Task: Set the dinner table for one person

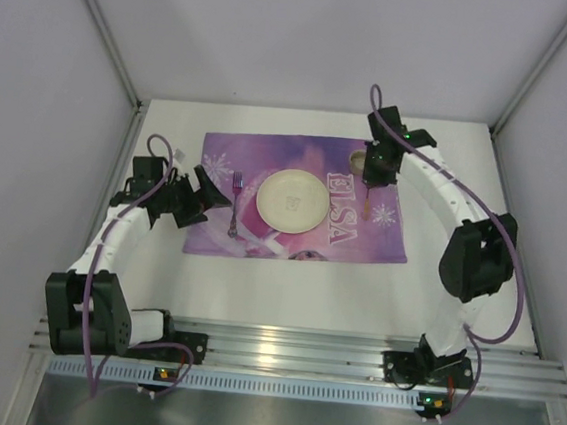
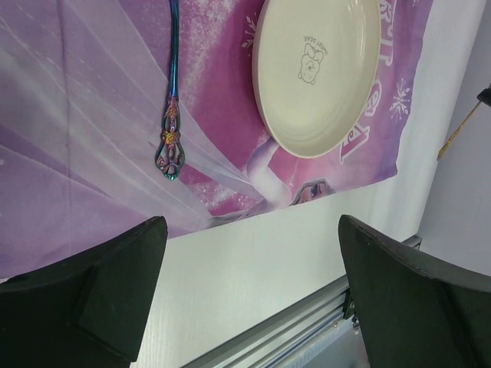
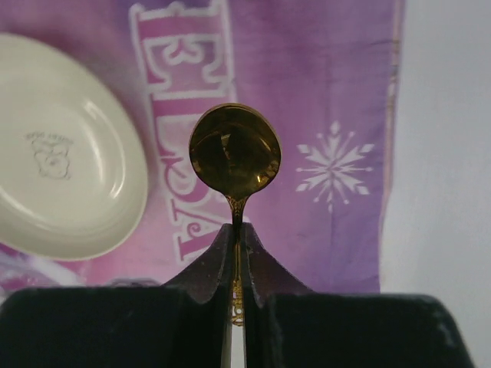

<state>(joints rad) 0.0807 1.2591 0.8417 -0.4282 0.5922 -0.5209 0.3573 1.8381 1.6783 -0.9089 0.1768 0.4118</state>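
1. Looking at risks first: the gold spoon (image 3: pixel 235 151) is pinched only by its skinny handle, so it could swivel or slide between the jaws and end up crooked on the purple placemat (image 3: pixel 337 84).
2. It's near the plate (image 3: pixel 61 146), so a sloppy lowering could clip the rim. Letting go too high might bounce it onto the bare dinner table (image 1: pixel 286 293), the white top under everything.
3. The right gripper (image 3: pixel 238 234) is clamped tight on that handle, with the bowl poking out over the mat's lettering, right of the plate.
4. The left gripper (image 2: pixel 252 226) is spread wide and holding nothing, hanging over the mat's left edge, near the fork (image 2: pixel 172 100).
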